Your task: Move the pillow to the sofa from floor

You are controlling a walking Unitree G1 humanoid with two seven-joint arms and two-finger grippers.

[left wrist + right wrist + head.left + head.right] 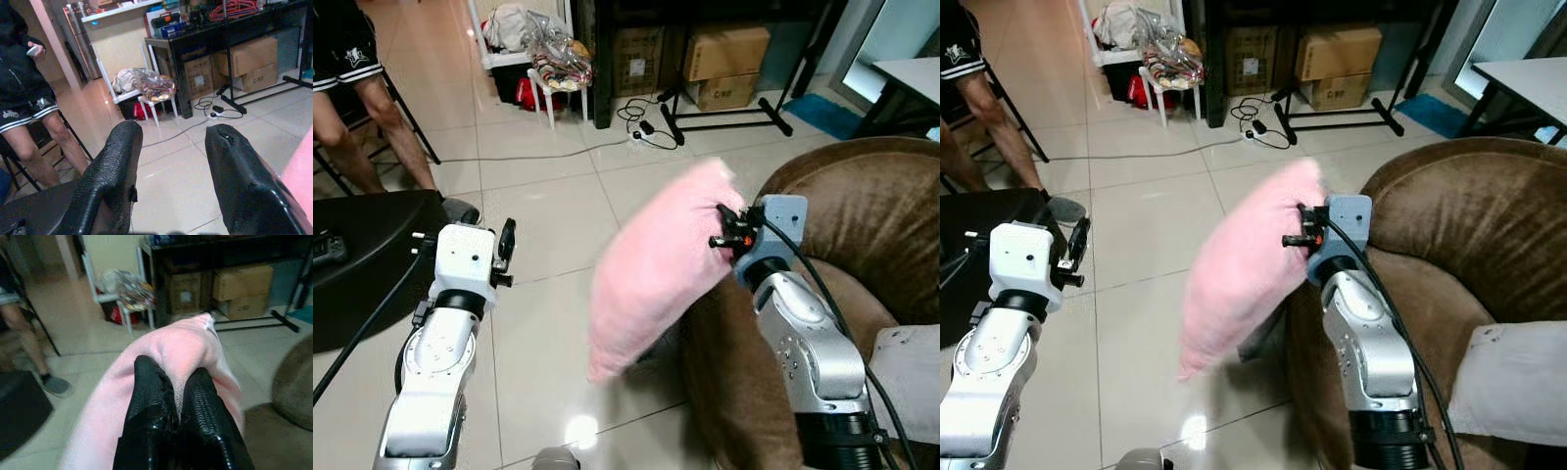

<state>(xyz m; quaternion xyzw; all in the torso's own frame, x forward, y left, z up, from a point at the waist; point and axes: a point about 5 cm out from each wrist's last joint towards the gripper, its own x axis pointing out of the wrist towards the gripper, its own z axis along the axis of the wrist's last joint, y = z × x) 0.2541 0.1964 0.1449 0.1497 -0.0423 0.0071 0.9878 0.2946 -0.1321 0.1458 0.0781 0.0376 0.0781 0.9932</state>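
My right gripper [178,396] pinches the soft pink fabric pillow [656,269], which hangs off the tiled floor just beside the brown plush sofa's [871,211] arm; my left gripper [176,166] is spread, holding nothing.

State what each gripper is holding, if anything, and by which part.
The right gripper holds the pink pillow by a pinch of fabric near its upper corner, jaws shut on it. The left gripper is open and holds nothing.
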